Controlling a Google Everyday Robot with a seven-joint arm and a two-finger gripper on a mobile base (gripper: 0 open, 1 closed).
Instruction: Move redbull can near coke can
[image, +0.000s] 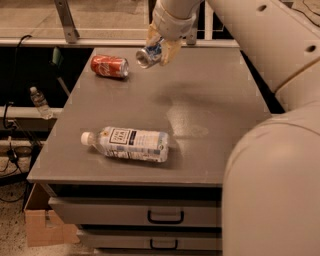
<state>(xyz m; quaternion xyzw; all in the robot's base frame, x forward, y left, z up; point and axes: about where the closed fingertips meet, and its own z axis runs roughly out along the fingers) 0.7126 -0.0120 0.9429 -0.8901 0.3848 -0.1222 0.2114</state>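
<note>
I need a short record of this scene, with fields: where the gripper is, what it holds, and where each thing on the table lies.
gripper: over the far part of the table, to the right of the coke can, closed on the redbull can
redbull can: held tilted, above the tabletop
coke can: on its side, far left of the table, apart from the redbull can
bottle: on its side near the front edge, cap to the left
drawers: under the table, closed
task state: redbull can not yet set down
</note>
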